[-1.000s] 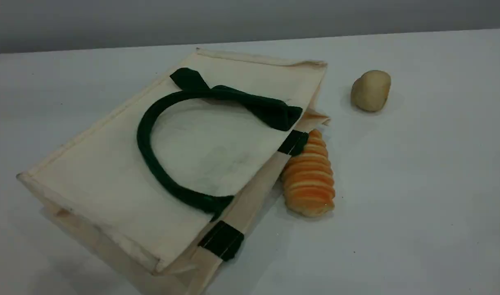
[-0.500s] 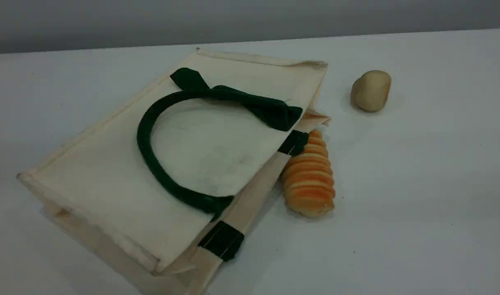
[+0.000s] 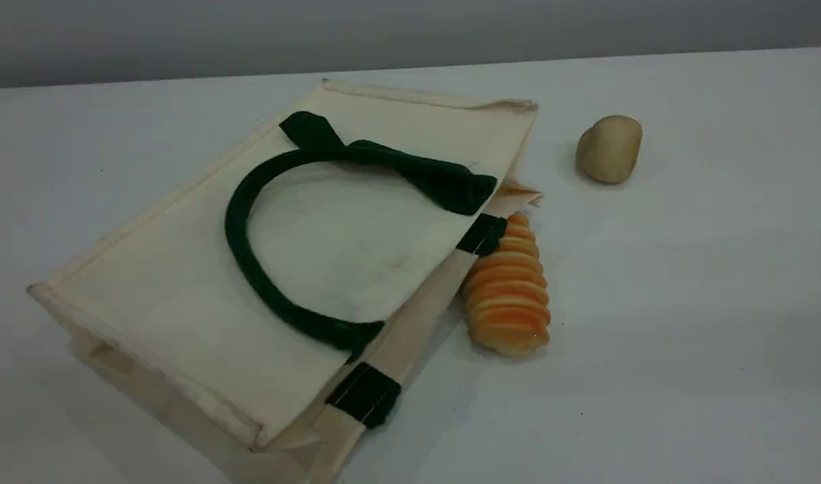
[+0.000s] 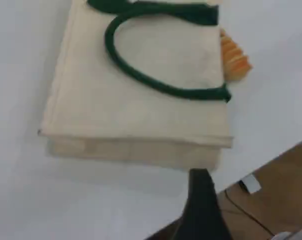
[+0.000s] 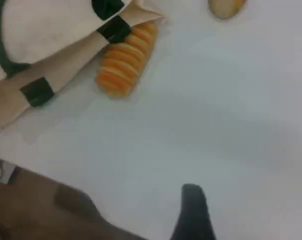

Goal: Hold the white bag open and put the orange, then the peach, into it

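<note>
The white bag (image 3: 181, 282) lies flat on the table (image 3: 686, 302), a bread loaf (image 3: 507, 296) touching its mouth edge, while the left gripper (image 4: 201, 197) and right gripper (image 5: 193, 210) hang over the table, both wide and holding nothing

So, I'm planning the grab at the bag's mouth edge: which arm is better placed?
Probably the right gripper: its view shows the mouth edge of the white bag with a green strap patch, while the left gripper faces its side fold.

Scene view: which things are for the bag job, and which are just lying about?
For the job: cream-white canvas tote bag with dark green handles. No orange or peach in view.
Just lying about: ridged orange-yellow bread loaf; tan potato-like lump.
</note>
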Available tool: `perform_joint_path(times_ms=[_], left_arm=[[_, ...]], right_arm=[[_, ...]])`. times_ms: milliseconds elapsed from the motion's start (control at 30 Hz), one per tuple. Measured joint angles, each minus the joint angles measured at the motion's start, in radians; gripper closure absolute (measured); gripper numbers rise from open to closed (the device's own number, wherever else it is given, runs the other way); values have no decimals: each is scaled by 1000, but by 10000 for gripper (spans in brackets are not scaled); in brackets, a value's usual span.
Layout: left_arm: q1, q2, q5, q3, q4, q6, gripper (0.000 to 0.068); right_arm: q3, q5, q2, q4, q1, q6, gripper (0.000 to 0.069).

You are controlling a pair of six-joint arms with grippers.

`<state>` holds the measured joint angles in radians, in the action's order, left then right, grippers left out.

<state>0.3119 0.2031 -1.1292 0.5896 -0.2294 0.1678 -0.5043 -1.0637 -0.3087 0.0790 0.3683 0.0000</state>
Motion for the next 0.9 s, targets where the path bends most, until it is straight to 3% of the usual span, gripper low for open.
perform_joint_path(times_ms=[200,600,900], left_arm=[[0,-44,41,-86,61,-10,218],[0,-45,45,-84,73,-27,218],[0,-45,42,-83,73,-27,218]], right_arm=[[0,0,0,-4,0,0,209],[0,-2,0,5,-18,0,209],[0,-2,34,27,-331,0,209]])
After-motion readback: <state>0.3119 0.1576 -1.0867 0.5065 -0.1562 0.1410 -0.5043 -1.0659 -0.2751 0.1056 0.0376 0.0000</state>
